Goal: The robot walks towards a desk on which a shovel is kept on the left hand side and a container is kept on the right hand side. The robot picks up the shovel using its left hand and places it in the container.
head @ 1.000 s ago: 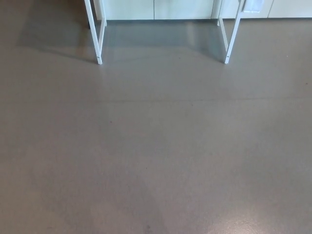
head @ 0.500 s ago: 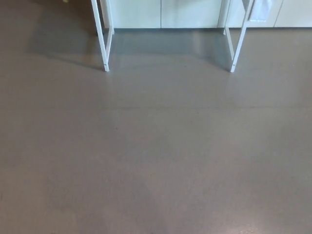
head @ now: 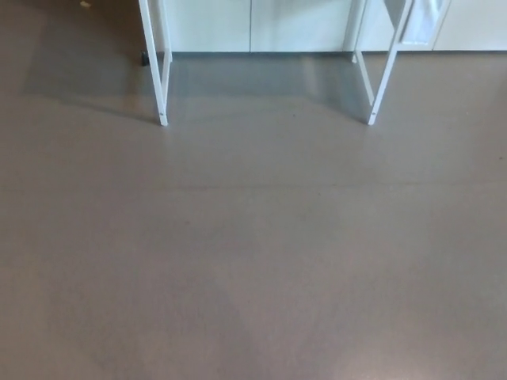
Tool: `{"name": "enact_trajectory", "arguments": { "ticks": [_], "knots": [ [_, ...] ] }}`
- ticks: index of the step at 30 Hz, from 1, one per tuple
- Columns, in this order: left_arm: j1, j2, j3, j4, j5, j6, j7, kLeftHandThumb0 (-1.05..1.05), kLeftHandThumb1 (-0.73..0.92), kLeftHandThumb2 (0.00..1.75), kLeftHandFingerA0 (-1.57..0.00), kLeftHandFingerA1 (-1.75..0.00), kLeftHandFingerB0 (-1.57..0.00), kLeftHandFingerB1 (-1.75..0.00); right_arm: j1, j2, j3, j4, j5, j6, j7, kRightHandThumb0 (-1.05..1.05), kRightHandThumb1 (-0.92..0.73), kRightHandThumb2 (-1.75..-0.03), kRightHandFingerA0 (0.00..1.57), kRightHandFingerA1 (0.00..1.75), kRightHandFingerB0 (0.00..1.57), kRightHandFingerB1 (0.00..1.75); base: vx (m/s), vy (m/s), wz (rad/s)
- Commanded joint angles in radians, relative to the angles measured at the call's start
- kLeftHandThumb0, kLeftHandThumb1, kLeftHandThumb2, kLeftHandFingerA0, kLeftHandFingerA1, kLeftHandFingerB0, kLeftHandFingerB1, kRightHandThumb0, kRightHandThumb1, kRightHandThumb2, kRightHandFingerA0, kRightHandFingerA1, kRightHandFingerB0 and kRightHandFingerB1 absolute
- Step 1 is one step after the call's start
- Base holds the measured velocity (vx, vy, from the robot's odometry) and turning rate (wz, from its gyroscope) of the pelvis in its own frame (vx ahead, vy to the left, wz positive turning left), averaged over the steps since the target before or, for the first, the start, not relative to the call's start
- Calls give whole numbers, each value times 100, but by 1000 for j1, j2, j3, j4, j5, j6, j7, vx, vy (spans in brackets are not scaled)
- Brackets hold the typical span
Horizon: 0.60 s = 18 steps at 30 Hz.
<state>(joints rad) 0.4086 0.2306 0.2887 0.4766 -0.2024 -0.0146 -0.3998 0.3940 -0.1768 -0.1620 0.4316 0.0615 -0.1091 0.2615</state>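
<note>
Nothing of the robot in shot. No left arm or hand coming in from nine o'clock, no right arm or hand from three o'clock. Nothing at six o'clock either, where a forearm or wrist might show. Pose and finger state of both hands impossible to tell from this head view. Just out of frame, both of them.
</note>
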Motion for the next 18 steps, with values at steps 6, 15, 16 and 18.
{"name": "enact_trajectory", "arguments": {
  "ticks": [6,15,16,18],
  "knots": [
    [-20,3,-3,-7,4,-17,20,-33,63,59,-61,-42,-45,-35,-18,-16,0,4,-2,-26,-11,-6,-53,-55,75,64,48,50,157,-247,16],
    [5,10,-7,-11,7,-29,6,-42,55,74,-54,-50,-37,-43,3,-14,4,14,-5,-30,-17,-8,-52,-55,73,63,48,49,127,-12,-6],
    [5,10,-8,-11,7,-29,6,-42,55,74,-54,-50,-37,-43,3,-14,4,14,-5,-30,-17,-8,-52,-55,73,63,48,49,145,124,-7],
    [3,7,-6,-3,6,-27,11,-33,63,58,-60,-41,-43,-35,8,-15,5,15,-10,-30,-22,-8,-52,-54,73,63,48,49,193,156,-7]
  ]
}}
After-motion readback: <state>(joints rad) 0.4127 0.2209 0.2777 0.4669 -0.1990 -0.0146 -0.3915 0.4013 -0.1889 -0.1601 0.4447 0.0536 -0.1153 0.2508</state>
